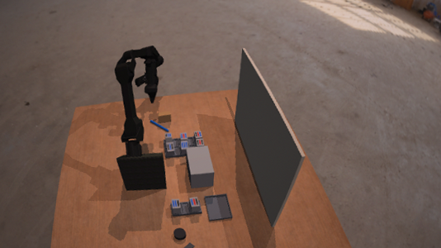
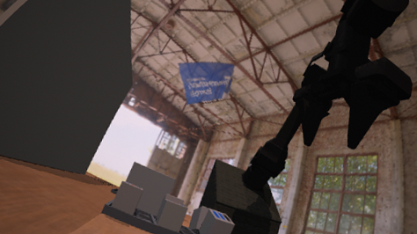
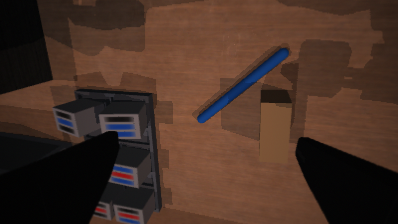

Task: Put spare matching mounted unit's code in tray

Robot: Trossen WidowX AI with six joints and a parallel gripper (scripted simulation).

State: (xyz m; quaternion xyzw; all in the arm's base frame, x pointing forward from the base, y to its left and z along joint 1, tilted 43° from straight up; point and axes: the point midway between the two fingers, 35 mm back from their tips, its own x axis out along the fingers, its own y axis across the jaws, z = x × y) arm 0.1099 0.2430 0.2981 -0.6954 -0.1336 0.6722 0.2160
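Spares sit in a rack [image 1: 182, 144] just behind the grey mounted unit [image 1: 200, 166], two more in a smaller rack [image 1: 186, 207] beside the tray [image 1: 218, 208]. Codes look like blue or red stripes, hard to read. Gripper [image 1: 151, 96] hangs above the blue pen [image 3: 242, 86], fingers spread wide, holding nothing.

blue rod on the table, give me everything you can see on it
The blue rod is a thin, straight stick, uniformly bright blue with rounded ends and a smooth look. It lies flat on the wooden table, diagonal in the wrist view, between the rack of spares and a small tan block, touching neither. The open end effector hangs above, holding nothing.
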